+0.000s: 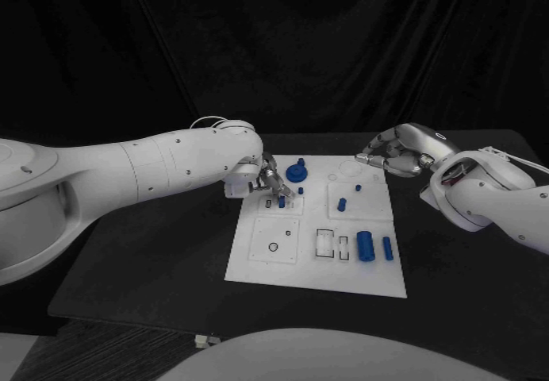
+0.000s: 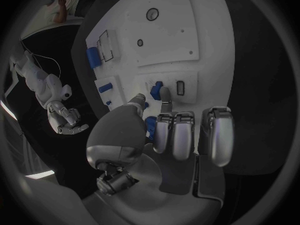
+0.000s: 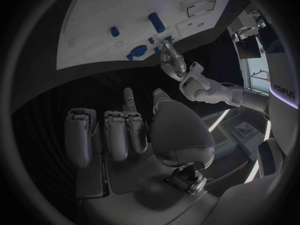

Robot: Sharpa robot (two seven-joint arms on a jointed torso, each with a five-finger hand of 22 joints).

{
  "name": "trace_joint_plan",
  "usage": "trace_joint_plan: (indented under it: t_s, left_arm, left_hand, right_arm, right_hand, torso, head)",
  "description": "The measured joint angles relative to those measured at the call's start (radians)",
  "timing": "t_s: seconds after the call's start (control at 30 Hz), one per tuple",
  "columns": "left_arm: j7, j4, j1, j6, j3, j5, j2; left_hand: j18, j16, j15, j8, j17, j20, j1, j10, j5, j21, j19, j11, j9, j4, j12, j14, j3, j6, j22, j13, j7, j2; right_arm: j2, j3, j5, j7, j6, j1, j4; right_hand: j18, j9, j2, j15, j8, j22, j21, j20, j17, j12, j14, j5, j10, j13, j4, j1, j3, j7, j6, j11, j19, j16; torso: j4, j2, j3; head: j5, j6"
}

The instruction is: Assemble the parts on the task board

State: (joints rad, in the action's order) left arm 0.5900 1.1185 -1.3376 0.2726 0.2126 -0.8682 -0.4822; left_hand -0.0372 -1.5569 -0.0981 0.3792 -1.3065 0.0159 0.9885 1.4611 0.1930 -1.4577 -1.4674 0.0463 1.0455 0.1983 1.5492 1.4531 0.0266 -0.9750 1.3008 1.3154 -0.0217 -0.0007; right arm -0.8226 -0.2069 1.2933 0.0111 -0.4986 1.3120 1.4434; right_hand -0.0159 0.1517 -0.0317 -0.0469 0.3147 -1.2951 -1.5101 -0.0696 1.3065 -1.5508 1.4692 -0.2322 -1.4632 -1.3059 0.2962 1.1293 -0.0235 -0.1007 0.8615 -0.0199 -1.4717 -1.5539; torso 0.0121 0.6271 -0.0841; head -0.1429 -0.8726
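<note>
The white task board (image 1: 286, 270) lies in the middle of the black table. My left hand (image 1: 263, 176) reaches over its far left part and pinches a small blue part (image 1: 282, 202) between thumb and a fingertip, at a slot in the board. In the left wrist view that part (image 2: 157, 88) sits between the fingertips (image 2: 166, 96), beside an empty slot (image 2: 180, 87). My right hand (image 1: 401, 153) hovers past the board's far right corner, fingers curled in, holding nothing.
A wide blue disc lies at the board's far edge, close to my left hand. Two small blue pegs (image 1: 341, 204) stand mid-board. A thick blue cylinder (image 1: 366, 245) and a thinner one (image 1: 388, 248) lie near the right edge.
</note>
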Motion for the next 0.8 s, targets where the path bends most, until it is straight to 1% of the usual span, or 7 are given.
trace_joint_plan:
  t_s: [0.07, 0.13, 0.2, 0.23, 0.67, 0.7, 0.8]
  left_arm:
    - [-0.001, -0.003, 0.000, -0.005, 0.000, 0.000, 0.003]
    - [-0.001, -0.006, 0.000, -0.008, 0.000, 0.000, 0.005]
    - [-0.001, -0.009, 0.000, -0.009, 0.000, 0.000, 0.008]
    - [-0.001, -0.010, 0.000, -0.010, 0.000, 0.000, 0.009]
    - [0.004, -0.020, 0.000, 0.002, 0.000, 0.000, 0.013]
    - [0.004, -0.021, 0.000, 0.004, 0.000, 0.000, 0.013]
    - [0.006, -0.021, 0.000, 0.008, 0.000, 0.000, 0.014]
  left_hand:
    - [0.000, 0.000, 0.000, 0.000, 0.000, 0.000, 0.017, 0.000, 0.039, 0.000, 0.000, 0.000, 0.000, 0.000, 0.000, 0.000, 0.000, 0.000, 0.000, 0.000, 0.000, -0.003]
    - [0.000, 0.000, 0.000, -0.018, 0.000, 0.000, 0.023, 0.000, 0.081, 0.000, 0.000, 0.000, 0.000, -0.019, 0.000, 0.000, 0.019, 0.000, 0.000, 0.000, 0.000, -0.003]
    - [0.000, 0.000, 0.000, -0.023, 0.000, 0.000, 0.031, 0.000, 0.107, 0.000, 0.000, 0.000, 0.000, -0.019, 0.000, 0.000, 0.019, 0.000, 0.000, 0.000, 0.000, 0.000]
    - [0.000, 0.000, 0.000, -0.023, 0.000, 0.000, 0.038, 0.000, 0.107, 0.000, 0.000, 0.000, 0.000, -0.019, 0.000, 0.000, 0.019, 0.000, 0.000, 0.000, 0.000, -0.007]
    - [0.000, 0.000, 0.000, -0.023, 0.000, 0.000, 0.047, 0.000, 0.130, 0.000, 0.000, 0.000, 0.000, -0.020, 0.000, 0.000, 0.019, 0.000, 0.000, 0.000, 0.000, -0.001]
    - [0.000, 0.000, 0.000, -0.023, 0.000, 0.000, 0.053, 0.000, 0.131, 0.000, 0.000, 0.000, 0.000, -0.041, 0.000, 0.000, 0.041, -0.001, 0.000, 0.000, 0.000, 0.005]
    - [0.000, 0.000, 0.000, -0.039, 0.000, 0.000, 0.067, 0.000, 0.141, 0.000, 0.000, 0.000, 0.000, -0.047, 0.000, 0.000, 0.047, -0.001, 0.000, 0.000, 0.000, -0.004]
  right_arm:
    - [0.000, 0.000, 0.000, 0.000, 0.001, 0.000, 0.000]
    - [0.000, 0.000, 0.000, 0.000, 0.001, 0.000, 0.000]
    - [0.000, 0.000, 0.000, 0.000, 0.002, 0.000, 0.000]
    - [-0.001, 0.000, 0.000, 0.000, 0.002, 0.000, 0.000]
    - [0.000, 0.000, 0.000, 0.000, 0.005, 0.000, 0.000]
    - [0.000, 0.000, 0.000, 0.000, 0.005, 0.000, 0.000]
    - [0.000, 0.000, 0.000, 0.000, 0.005, 0.000, 0.000]
  right_hand:
    - [0.000, 0.000, 0.000, 0.000, 0.000, 0.000, 0.000, 0.000, 0.000, 0.000, 0.000, 0.000, 0.000, 0.000, 0.000, 0.000, 0.000, 0.000, 0.000, 0.000, 0.000, 0.000]
    - [0.000, 0.000, 0.000, 0.000, 0.000, 0.000, 0.000, 0.000, 0.000, 0.000, 0.000, 0.000, 0.000, 0.000, 0.000, 0.000, 0.000, 0.000, 0.000, 0.000, 0.000, 0.000]
    - [0.000, 0.000, 0.000, 0.000, 0.000, 0.000, 0.000, 0.000, 0.000, 0.000, 0.000, 0.000, 0.000, 0.000, 0.000, 0.000, 0.000, 0.000, 0.000, 0.000, 0.000, 0.000]
    - [0.000, 0.000, 0.000, 0.000, 0.000, 0.000, 0.000, 0.000, 0.000, 0.000, 0.000, 0.000, 0.000, 0.000, 0.000, 0.000, 0.000, 0.000, 0.000, 0.000, 0.000, 0.000]
    - [0.000, 0.000, 0.000, 0.000, 0.000, 0.000, 0.000, 0.000, 0.000, 0.000, 0.000, 0.000, 0.000, 0.000, 0.000, 0.000, 0.000, 0.000, 0.000, 0.000, 0.000, 0.000]
    - [0.000, 0.000, 0.000, 0.000, 0.000, 0.000, 0.000, 0.000, 0.000, 0.000, 0.000, 0.000, 0.000, 0.000, 0.000, 0.000, 0.000, 0.000, 0.000, 0.000, 0.000, 0.000]
    - [0.000, 0.000, 0.000, 0.000, 0.000, 0.000, 0.000, 0.000, 0.000, 0.000, 0.000, 0.000, 0.000, 0.000, 0.000, 0.000, 0.000, 0.000, 0.000, 0.000, 0.000, 0.000]
  torso:
    - [0.0001, 0.000, 0.0000]
    - [0.0002, 0.000, 0.0000]
    - [0.0001, 0.000, 0.0000]
    - [0.0001, 0.000, -0.0001]
    - [-0.0007, 0.000, -0.0002]
    - [-0.0007, 0.000, -0.0002]
    - [-0.0006, 0.000, -0.0003]
  head:
    - [0.001, 0.000]
    - [0.001, 0.000]
    - [0.000, 0.000]
    - [0.000, 0.000]
    - [-0.001, 0.000]
    - [-0.001, 0.000]
    - [-0.001, 0.000]
